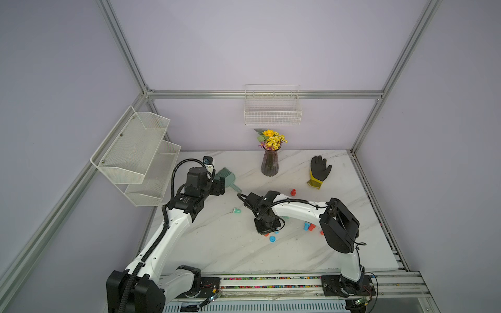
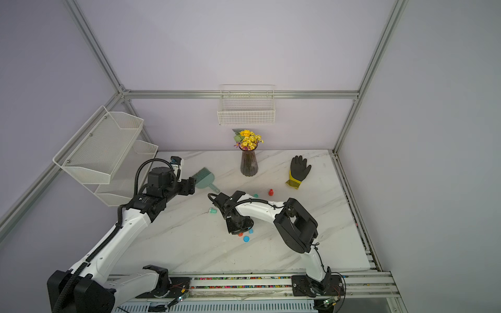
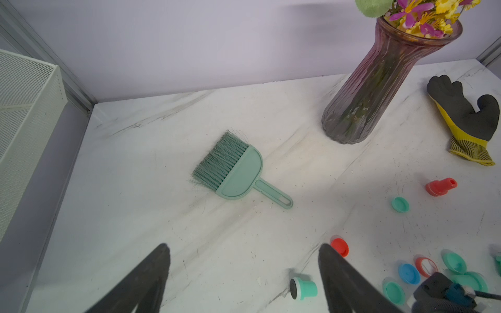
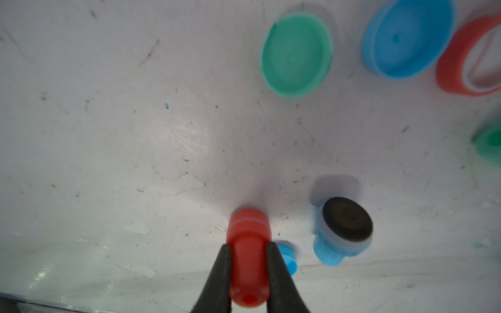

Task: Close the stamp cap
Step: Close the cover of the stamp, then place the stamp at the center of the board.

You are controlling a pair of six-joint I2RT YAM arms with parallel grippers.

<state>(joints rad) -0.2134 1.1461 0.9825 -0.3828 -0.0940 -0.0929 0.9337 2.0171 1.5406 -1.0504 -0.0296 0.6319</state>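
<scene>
Nearest the robot's base a loose blue cap [image 1: 272, 238] lies on the counter [image 1: 217, 244], just beside the right claw [image 4: 248, 246]. That claw is pinching a red stamp [image 4: 248, 227] by its narrow handle, with the wide end pointed down at the marble. A faint seam rings the wide end (a cap partly seated, by the look of it, though blur keeps me from being sure). I judge the step in hand to be the press itself, with the stamp driven into its cap against the counter. The next move calls for a straight push along the stamp's axis with no tilt, then a release to check that the cap holds. Just beside the claw a blue stamp [image 4: 343, 233] lies on its side with its dark pad showing, and a green cap [image 4: 296, 55] sits beyond it. Farther off a teal stamp [image 1: 236, 210] lies uncapped. Past that the left claw [image 3: 244, 246] hovers spread wide and empty near a brush [image 3: 233, 170]. Farthest back stand a vase [image 1: 270, 162] and a glove [image 1: 320, 170]
</scene>
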